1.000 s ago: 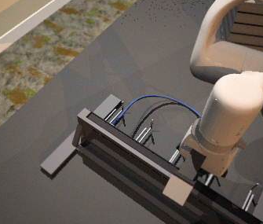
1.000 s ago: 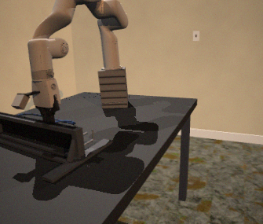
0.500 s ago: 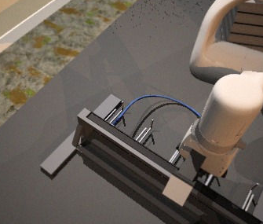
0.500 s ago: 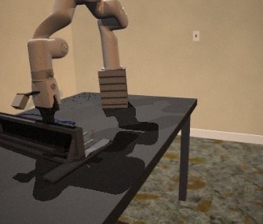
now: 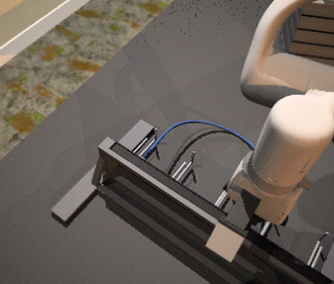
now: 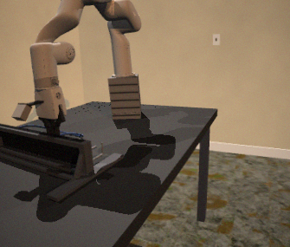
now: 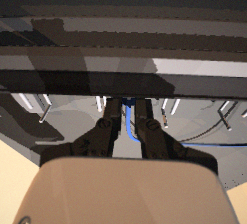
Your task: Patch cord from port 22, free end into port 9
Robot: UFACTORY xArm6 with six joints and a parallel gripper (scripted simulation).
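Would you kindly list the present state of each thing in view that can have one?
Dark pincer: shut on the blue patch cord's free end, right at the rack's rail.
Blue patch cord: arched above the table; one end at the rack, the other held.
Dark grey loose rack: upright on the table.
Dark curve beside the blue cord: its shadow, lying on the table.
Glossy black table: bearing rack and arm.
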